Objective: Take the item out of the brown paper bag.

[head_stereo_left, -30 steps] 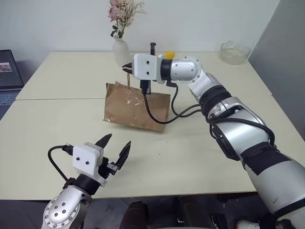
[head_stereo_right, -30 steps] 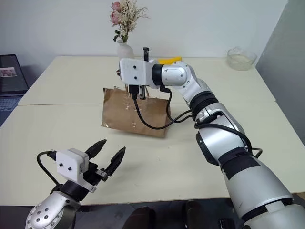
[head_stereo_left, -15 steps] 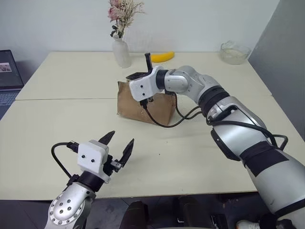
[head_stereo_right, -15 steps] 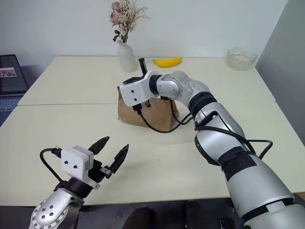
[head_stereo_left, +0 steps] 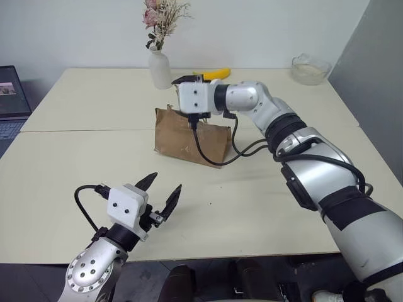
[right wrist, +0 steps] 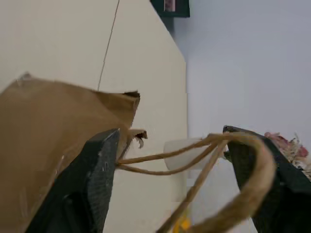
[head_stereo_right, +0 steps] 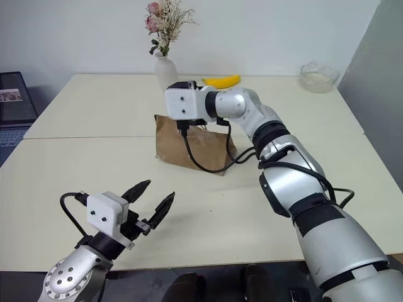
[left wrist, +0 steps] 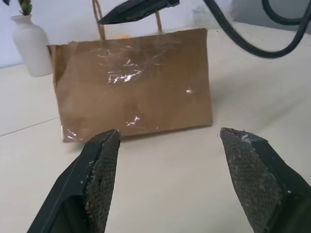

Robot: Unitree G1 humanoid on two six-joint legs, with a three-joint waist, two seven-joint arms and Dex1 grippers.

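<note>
The brown paper bag (head_stereo_left: 191,136) stands upright on the pale bench (head_stereo_left: 264,195), about mid-bench, its creased front face toward me and its cord handles (right wrist: 204,160) poking up at the top edge. My right gripper (head_stereo_left: 184,80) hangs just above the bag's top rim, and from that wrist I see my two black fingers (right wrist: 95,170) spread apart with the tan cord loops running loose between them — jaws released, nothing pinched, the cord just lying in the gap. A black cable (head_stereo_left: 211,151) droops from that wrist across the front of the bag. My left gripper (head_stereo_left: 164,192) floats low over the near part of the bench, well apart from the bag, jaws wide and empty, pointing toward the bag's face. The item itself I cannot make out; the bag's mouth is hidden from me here. Behind the bag, near the far edge, a white vase (head_stereo_left: 160,69) with dried flowers stands, a yellow banana (head_stereo_right: 221,81) lies just beyond my right wrist, and a glass bowl (head_stereo_left: 310,68) sits at the far right corner. A laptop (head_stereo_left: 9,94) shows at the far left edge.
</note>
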